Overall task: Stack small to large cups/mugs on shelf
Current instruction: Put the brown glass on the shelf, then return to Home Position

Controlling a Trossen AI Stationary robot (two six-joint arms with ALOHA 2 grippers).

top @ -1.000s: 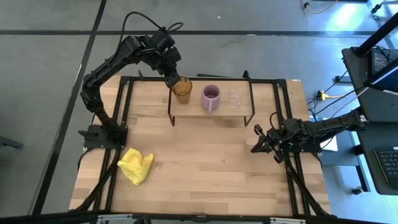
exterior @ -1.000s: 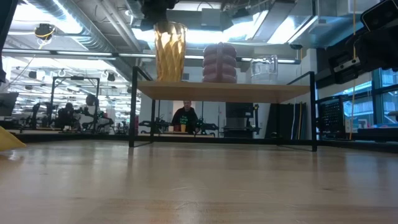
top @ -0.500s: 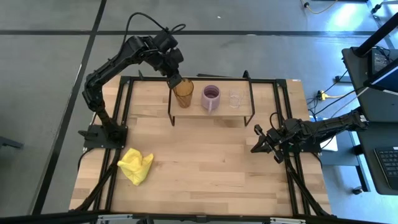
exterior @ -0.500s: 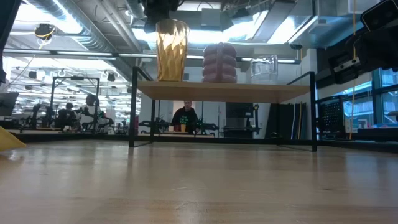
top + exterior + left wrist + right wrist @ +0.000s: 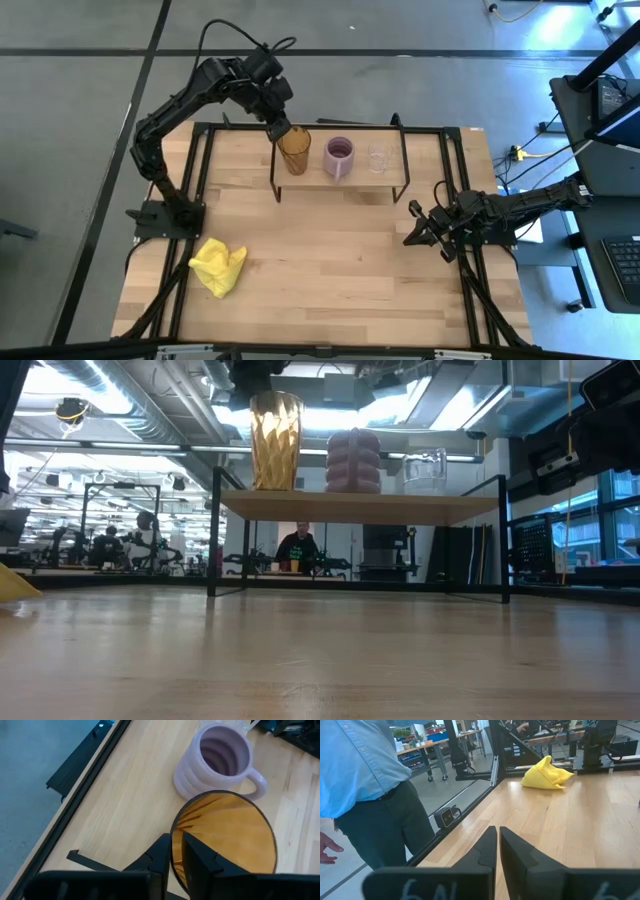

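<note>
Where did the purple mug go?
In the high view the purple mug stands in the middle of the shelf, between the amber tumbler on its left and the clear glass cup.

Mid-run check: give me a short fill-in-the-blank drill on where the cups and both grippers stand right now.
1. The left gripper is opening at the rim of the ribbed ____ glass tumbler.
2. On the low light-wood shelf, the ribbed purple mug stands ____ the tumbler and the small clear glass cup.
3. The right gripper waits with fingers ____, off the shelf.
4. The crumpled ____ cloth lies on the wooden tabletop.

Missing words: amber; between; shut; yellow
</note>
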